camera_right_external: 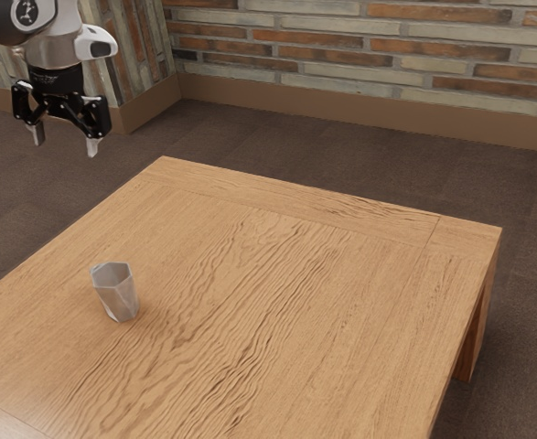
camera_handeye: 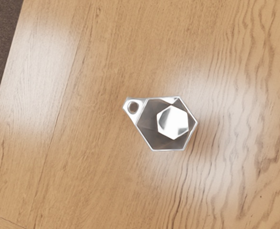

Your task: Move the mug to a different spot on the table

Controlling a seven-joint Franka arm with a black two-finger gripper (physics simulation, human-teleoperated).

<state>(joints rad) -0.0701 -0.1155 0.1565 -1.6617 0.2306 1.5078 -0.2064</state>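
Lone upright mug (camera_right_external: 115,291) on wood table (camera_right_external: 323,265), brick wall (camera_right_external: 359,46) way behind. Gripper (camera_right_external: 64,146) high above, fingers spread, gripping nothing.

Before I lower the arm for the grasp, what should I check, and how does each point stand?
1. Black two-finger gripper open: ok, fingers apart, holding nothing.
2. Grey faceted mug upright on the wooden table: ok, its mouth faces up.
3. Hand above the mug: ok, the wrist view looks straight down into it.
4. Small ring handle located: ok, it juts from one corner of the rim.
5. Gripper at grasp height: not ok, it hangs well above the mug.
6. Room for a new spot: ok, bare wood toward the exterior view's right.
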